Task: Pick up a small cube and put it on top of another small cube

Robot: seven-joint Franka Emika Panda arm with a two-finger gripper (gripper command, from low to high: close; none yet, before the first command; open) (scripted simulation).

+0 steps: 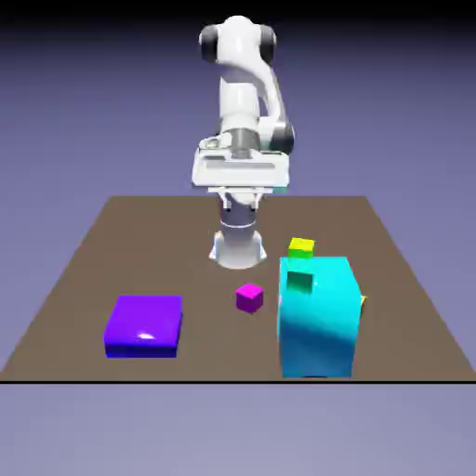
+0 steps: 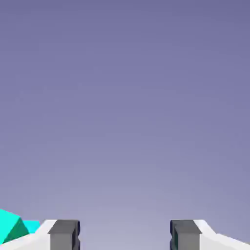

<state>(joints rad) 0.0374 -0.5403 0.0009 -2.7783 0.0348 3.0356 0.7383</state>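
Fingers apart at twelve o'clock – yellow cube toward one.

In the exterior view, taking the magenta cube as the dial's centre, the gripper hangs at twelve; the small yellow cube sits between one and two, appearing just above the cyan block's top edge – whether they touch, I can't tell.

No text, label, brand, number or sign is legible on any surface in the scene. This holds from near edge to far edge.
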